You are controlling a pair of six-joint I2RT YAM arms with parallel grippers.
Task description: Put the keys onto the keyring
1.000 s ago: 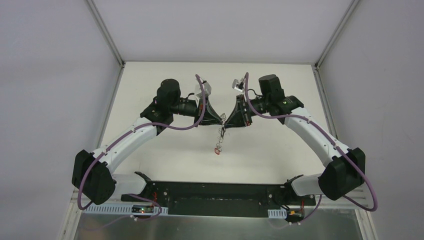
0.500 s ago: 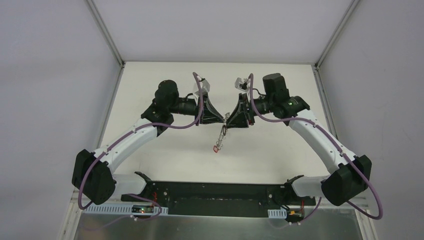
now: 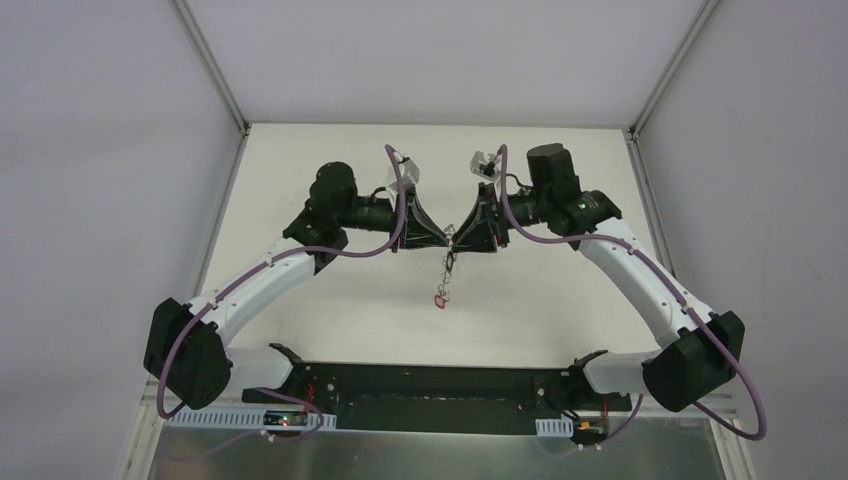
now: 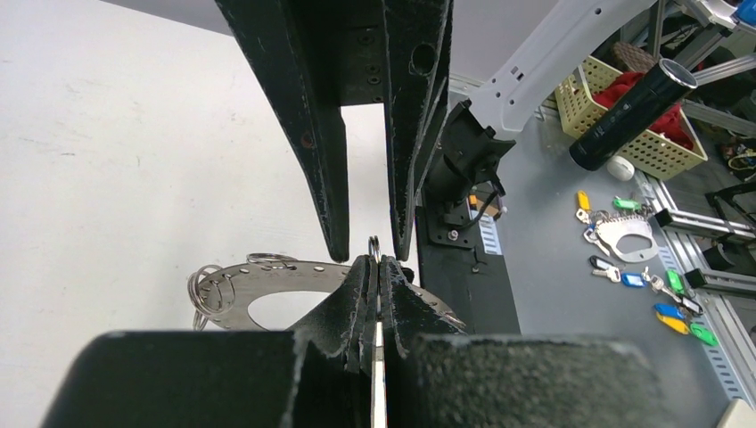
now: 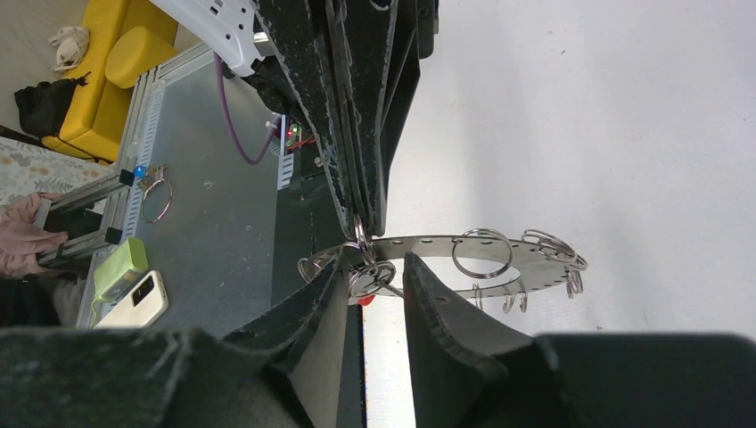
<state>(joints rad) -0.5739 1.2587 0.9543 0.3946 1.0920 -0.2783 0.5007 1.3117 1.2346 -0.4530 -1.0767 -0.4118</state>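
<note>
Fingers (image 4: 346, 308) of the left gripper (image 4: 376, 264) are pinched tight on a wire loop (image 4: 374, 242) of the keyring (image 4: 258, 278). The right gripper (image 5: 374, 265) faces it tip to tip, wrists level, narrowly parted (gripping nothing, as far as shows). The keyring hangs between them above the table (image 3: 560, 300), red-headed key (image 3: 438, 298) lowest.

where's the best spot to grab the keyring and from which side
Probably the keyring by its flat plate, on a bare stretch of rim between the wire loops. Come edge-on from outside the rim, one finger on each flat face: it is thin and wide, while the loops would swing. The left gripper pinches one rim loop, so grip away from it.
</note>
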